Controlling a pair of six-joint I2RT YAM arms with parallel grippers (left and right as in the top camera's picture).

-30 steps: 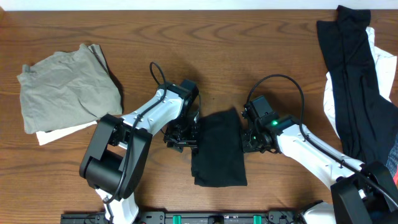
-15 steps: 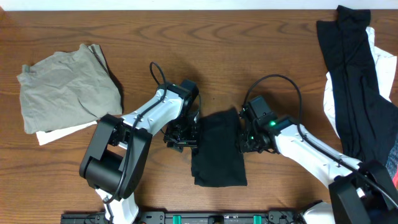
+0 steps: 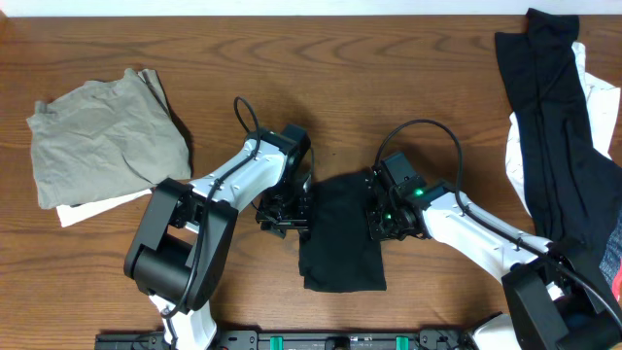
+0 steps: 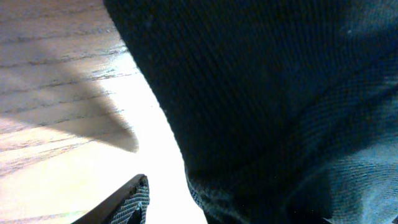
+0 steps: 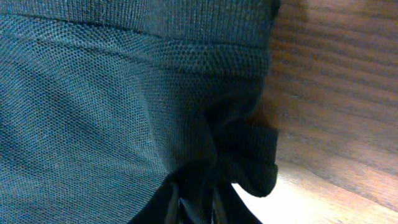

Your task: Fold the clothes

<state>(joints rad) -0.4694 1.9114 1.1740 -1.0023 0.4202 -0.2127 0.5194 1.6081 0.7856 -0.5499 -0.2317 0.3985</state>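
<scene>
Closest to you, the folded black garment [image 3: 340, 233] lies flat on the table [image 3: 292, 58], a narrow upright rectangle between the two arms. Your right gripper [image 3: 377, 219] sits on its right edge, about halfway up. In the right wrist view its jaws are pinched together on a bunched tuck of that edge [image 5: 214, 168], with the hem curling over bare wood just beside it. Your left gripper [image 3: 287, 212] is at the opposite, left edge. In the left wrist view the dark knit [image 4: 267, 93] fills most of the frame and only one fingertip [image 4: 127, 200] shows at the bottom. You cannot tell from this how wide those jaws stand or whether they have any cloth.

Farther back on the left, well apart from the arms, an olive-grey piece [image 3: 102, 136] lies loosely folded on top of a white piece [image 3: 92, 206], which pokes out below it. At the far right, a long black garment [image 3: 549, 126] is draped over a white garment [image 3: 593, 97], running down the table's right side.
</scene>
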